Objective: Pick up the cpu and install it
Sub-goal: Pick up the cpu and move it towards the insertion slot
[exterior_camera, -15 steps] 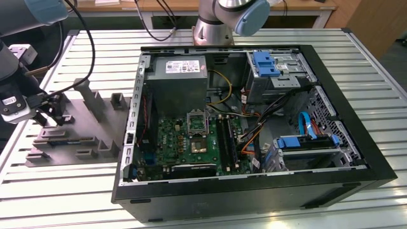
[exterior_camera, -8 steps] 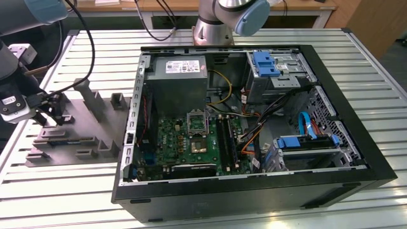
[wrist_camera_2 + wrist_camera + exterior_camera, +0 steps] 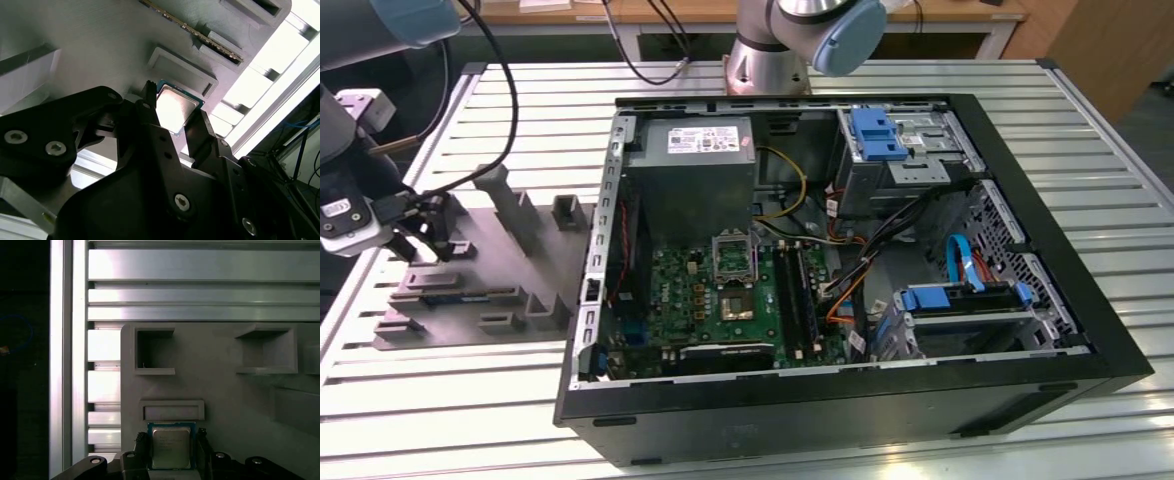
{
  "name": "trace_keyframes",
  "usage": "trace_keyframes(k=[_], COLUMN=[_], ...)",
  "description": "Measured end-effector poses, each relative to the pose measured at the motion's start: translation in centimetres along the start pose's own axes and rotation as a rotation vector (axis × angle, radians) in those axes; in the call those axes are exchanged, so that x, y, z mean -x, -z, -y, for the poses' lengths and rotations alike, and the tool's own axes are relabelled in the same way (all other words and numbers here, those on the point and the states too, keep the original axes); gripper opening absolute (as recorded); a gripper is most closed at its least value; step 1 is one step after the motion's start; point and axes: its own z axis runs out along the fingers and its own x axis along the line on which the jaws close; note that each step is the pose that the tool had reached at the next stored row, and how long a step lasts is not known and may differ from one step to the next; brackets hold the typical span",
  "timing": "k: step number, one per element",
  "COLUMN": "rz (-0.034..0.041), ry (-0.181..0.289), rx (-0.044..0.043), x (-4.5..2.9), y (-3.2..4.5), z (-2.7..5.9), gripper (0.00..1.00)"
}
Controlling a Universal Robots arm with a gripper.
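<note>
Although I cannot tell whether it is resting on the grey plastic tray (image 3: 225,405) or already just above it, the cpu (image 3: 171,446) is lying flat, metal top upward, just beside a low raised block (image 3: 172,410). That block appears to be acting as a stop, keeping the chip square for a straight grasp. The gripper (image 3: 171,439) is straddling the chip in both wrist views, and its black fingers (image 3: 142,444) are closing in against two opposite edges. I am reading that as a narrow, closed hold on the cpu by its rim alone, sparing the top face. In the second wrist view the tray is also carrying a thin board (image 3: 190,27) with a gold edge, standing in a slot. In the exterior view the gripper (image 3: 424,240) is hanging over the tray at the exterior view's left. Well apart from it, the open computer case (image 3: 1067,200) is housing the power supply box (image 3: 700,170) and the green motherboard (image 3: 707,300), whose socket (image 3: 734,255) is facing upward.
</note>
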Motion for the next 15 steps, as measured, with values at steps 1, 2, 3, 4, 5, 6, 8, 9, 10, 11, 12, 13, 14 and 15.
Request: trace_keyframes(k=[1,2,3,4,5,6,8,9,10,11,12,13,14,15], rz=[0.0000,0.0000,-0.0001,-0.0001,0.0000,-0.0001,0.0000,-0.0001,-0.0001,-0.0001,-0.0002,-0.0002,-0.0002,-0.0001], ry=[0.000,0.000,0.000,0.000,0.000,0.000,0.000,0.000,0.000,0.000,0.000,0.000,0.000,0.000], rx=[0.0000,0.0000,0.0000,0.0000,0.0000,-0.0001,0.0000,0.0000,-0.0001,-0.0001,-0.0001,-0.0001,-0.0001,-0.0001], x=[0.00,0.00,0.00,0.00,0.00,0.00,0.00,0.00,0.00,0.00,0.00,0.00,0.00,0.01], y=[0.01,0.02,0.03,0.05,0.06,0.08,0.11,0.14,0.17,0.20,0.23,0.28,0.32,0.36], z=[0.00,0.00,0.00,0.00,0.00,0.00,0.00,0.00,0.00,-0.01,-0.01,-0.01,-0.01,-0.01], gripper=[0.47,0.47,0.47,0.47,0.47,0.47,0.47,0.47,0.47,0.47,0.47,0.47,0.47,0.47])
